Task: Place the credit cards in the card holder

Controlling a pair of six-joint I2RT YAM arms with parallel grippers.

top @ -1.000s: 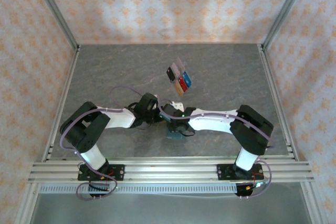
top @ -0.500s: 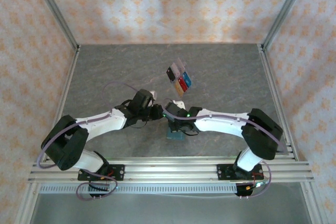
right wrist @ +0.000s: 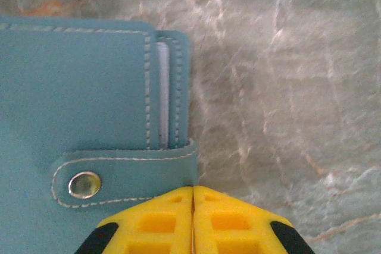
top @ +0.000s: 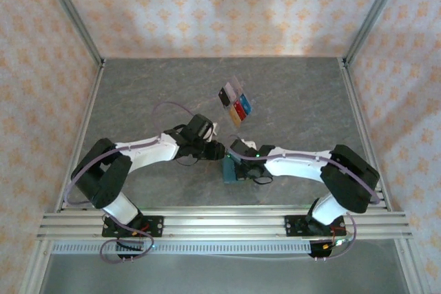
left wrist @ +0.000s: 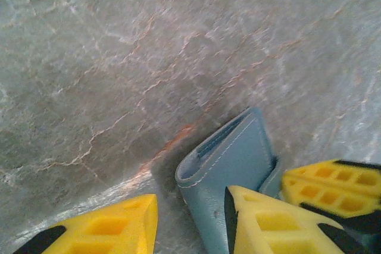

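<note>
The teal card holder [top: 231, 170] lies closed on the table between the two arms, its strap snapped down at a metal stud [right wrist: 84, 184]. My left gripper [left wrist: 190, 206] is open, with one finger [left wrist: 268, 224] over the holder [left wrist: 232, 159] and the other on bare table, so the holder's near corner sits between the jaws. My right gripper [right wrist: 192, 191] is shut, its tips touching the end of the strap [right wrist: 137, 168]; whether the strap is pinched I cannot tell. The credit cards [top: 235, 105] stand fanned in a clear tray farther back.
The grey marbled tabletop [top: 138, 94] is bounded by metal frame posts and patterned walls. Both wrists [top: 207, 144] nearly meet over the holder. A rail [top: 220, 225] runs along the near edge.
My left gripper has opened and risen a little over the holder. My right gripper has closed and shifted slightly right at the strap.
</note>
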